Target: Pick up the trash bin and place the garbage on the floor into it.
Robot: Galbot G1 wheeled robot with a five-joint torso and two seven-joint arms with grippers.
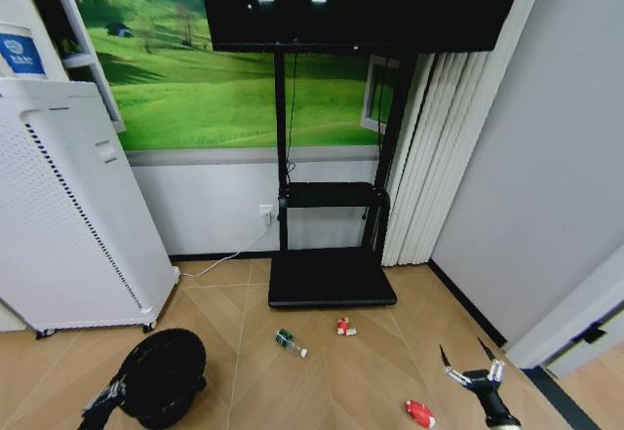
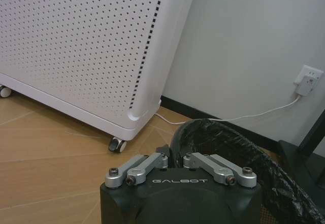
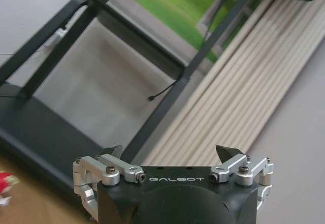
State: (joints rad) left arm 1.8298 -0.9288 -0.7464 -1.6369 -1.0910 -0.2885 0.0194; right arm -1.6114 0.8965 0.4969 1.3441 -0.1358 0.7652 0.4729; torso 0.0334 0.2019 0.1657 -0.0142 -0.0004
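Left gripper [image 2: 175, 159]: I read it clenched on the rim of the trash bin [image 1: 164, 373], low at my left
Trash bin: held up off the floor [image 1: 331, 371], near the white air purifier [image 1: 73, 206]
Floor litter: green bottle [image 1: 289, 342], small red item [image 1: 345, 328], red item [image 1: 420, 412]
Right gripper [image 1: 466, 360]: fingers spread, released, above the floor at my right
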